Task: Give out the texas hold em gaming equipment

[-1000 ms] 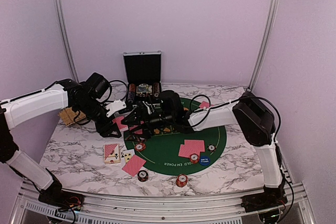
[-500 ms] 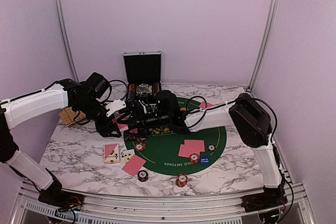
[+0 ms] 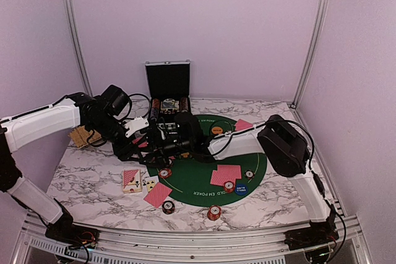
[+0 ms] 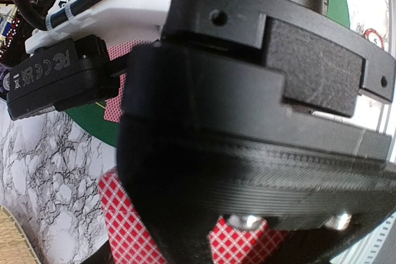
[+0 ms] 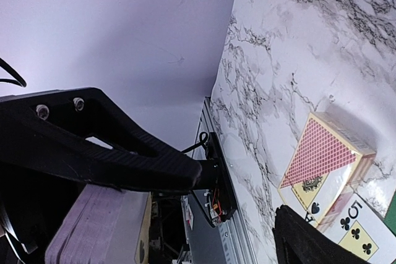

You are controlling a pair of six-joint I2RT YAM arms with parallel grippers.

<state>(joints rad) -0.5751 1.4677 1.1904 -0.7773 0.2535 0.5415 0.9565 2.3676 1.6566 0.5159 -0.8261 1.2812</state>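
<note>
My left gripper (image 3: 135,144) is at the mat's left edge and holds red-backed cards (image 3: 142,146), which show low in the left wrist view (image 4: 120,227). My right gripper (image 3: 153,147) reaches across and is right against them, its black body (image 4: 247,122) filling the left wrist view. In the right wrist view its fingers (image 5: 124,153) stand wide apart with the edge of the cards between. Red cards (image 3: 226,174), a lone card (image 3: 158,194), striped chips (image 3: 164,173), a blue disc (image 3: 240,188) and an orange disc (image 3: 216,130) lie around the green mat (image 3: 192,180). The black triangular marker is not visible.
The open silver-edged case (image 3: 167,88) stands at the back. The woven tan tray (image 3: 79,135) is under the left arm. A card box (image 3: 131,179), also in the right wrist view (image 5: 322,153), and a face-up card (image 3: 150,183) lie front left. Two chips (image 3: 214,212) sit near the front edge.
My right arm has swung further left across the mat, bringing its gripper up against the left gripper's cards. The left arm has stayed put.
</note>
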